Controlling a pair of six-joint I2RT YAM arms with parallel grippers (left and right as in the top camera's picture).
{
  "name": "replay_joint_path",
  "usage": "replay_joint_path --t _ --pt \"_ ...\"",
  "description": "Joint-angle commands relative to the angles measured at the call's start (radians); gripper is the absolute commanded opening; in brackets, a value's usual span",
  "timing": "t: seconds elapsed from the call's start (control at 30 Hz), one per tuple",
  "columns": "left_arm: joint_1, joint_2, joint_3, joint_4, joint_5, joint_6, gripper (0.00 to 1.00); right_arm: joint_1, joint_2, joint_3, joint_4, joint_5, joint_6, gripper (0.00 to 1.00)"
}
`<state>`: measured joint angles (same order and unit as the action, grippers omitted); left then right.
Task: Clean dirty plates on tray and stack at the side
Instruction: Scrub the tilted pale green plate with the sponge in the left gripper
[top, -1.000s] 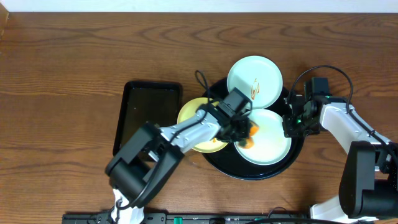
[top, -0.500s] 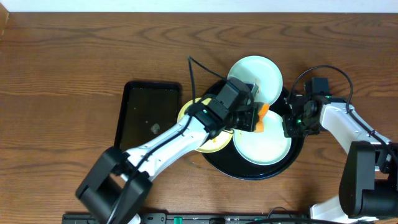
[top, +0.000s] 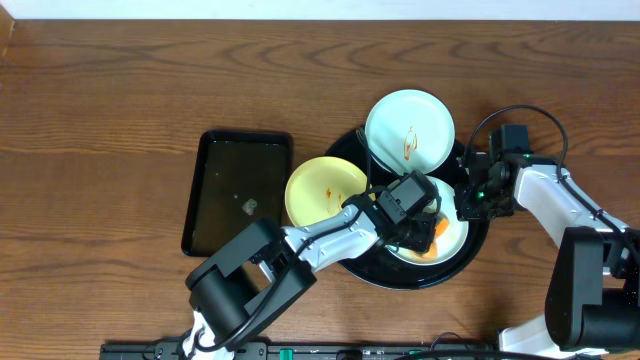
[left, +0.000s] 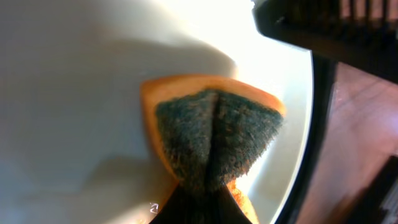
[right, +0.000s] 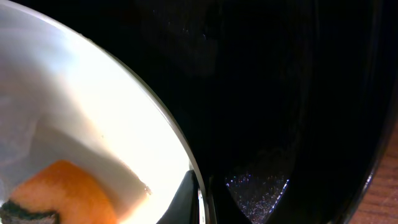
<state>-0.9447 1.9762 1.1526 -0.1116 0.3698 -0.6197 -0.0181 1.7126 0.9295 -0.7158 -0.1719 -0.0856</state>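
The round black tray holds a mint-white plate, and its white surface fills the left wrist view. My left gripper is shut on an orange sponge with a dark scouring face, pressed onto this plate. My right gripper is shut on the same plate's rim, which is pinched between its fingers. A second mint-white plate with an orange smear lies at the tray's far edge. The yellow plate overlaps the tray's left rim.
A smaller rectangular black tray lies left of the plates with a small scrap in it. A black cable loops above the right arm. Brown wooden table surrounds everything.
My left gripper with the sponge swept up toward the far plate, then came back down to the near plate's lower right part. The right gripper has held still on the rim.
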Motion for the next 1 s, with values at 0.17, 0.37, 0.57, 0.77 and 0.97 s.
replay_joint_path --t 0.17,0.37,0.57,0.77,0.97 --pt "0.119 0.002 0.004 -0.1 -0.401 0.182 0.08 -0.001 0.025 -0.011 -0.001 0.032 0.026 0.01" --pt "0.184 0.002 0.006 -0.074 -0.4 0.182 0.08 0.005 0.025 -0.011 -0.003 0.032 0.029 0.01" --pt "0.196 -0.066 0.008 -0.09 -0.285 0.181 0.07 0.005 0.025 -0.011 -0.005 0.032 0.029 0.01" --pt "0.198 -0.254 0.007 -0.201 -0.238 0.182 0.07 0.005 0.025 -0.011 -0.002 0.032 0.029 0.01" --pt "0.258 -0.392 0.007 -0.411 -0.396 0.182 0.07 0.005 0.025 -0.011 0.005 0.008 0.029 0.11"
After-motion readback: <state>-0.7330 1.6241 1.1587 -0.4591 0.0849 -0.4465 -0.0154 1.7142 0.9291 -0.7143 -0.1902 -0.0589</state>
